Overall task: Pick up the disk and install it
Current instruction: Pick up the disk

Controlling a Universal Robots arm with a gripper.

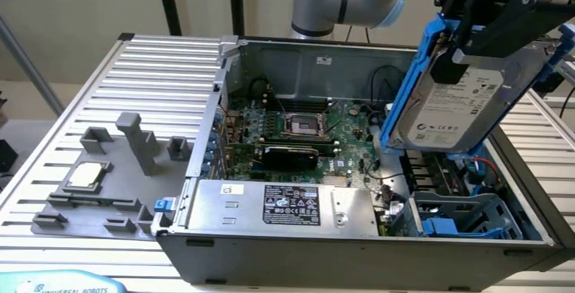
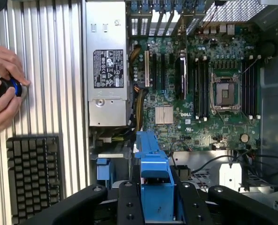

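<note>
One black two-finger gripper (image 1: 469, 45) is holding the disk (image 1: 454, 108), a flat silver-grey hard drive with a white printed label, clipped in a bright blue plastic carrier frame. Jaws are standing part-way closed, clamping the upper end of the drive. The drive is hanging below the gripper, tilted, its label facing the exterior camera.

Disk is hovering over the open grey metal computer case (image 1: 359, 256). Its lower edge is coming near a blue plastic drive cage (image 1: 460, 213) in the case corner beneath the gripper. Whether that edge is touching anything inside, I cannot tell from this angle.

From the wrist camera, the blue frame is running between the black fingers (image 2: 129, 204). A green motherboard (image 2: 200, 93) is lying beneath and beyond the gripper. A large silver power supply box with a black label (image 2: 107, 70) is sitting just beside the motherboard inside the case.

Well apart from the gripper, toward the exterior view's left, a small square silver CPU chip (image 1: 87, 175) is resting on a grey plastic fixture tray (image 1: 94, 205). The tray is lying on the ribbed aluminium surface (image 1: 161, 71).

Outside the case, a person's hands (image 2: 3, 63) are holding a small black and blue object (image 2: 11, 87) over that surface, near a black keyboard (image 2: 33, 173).
</note>
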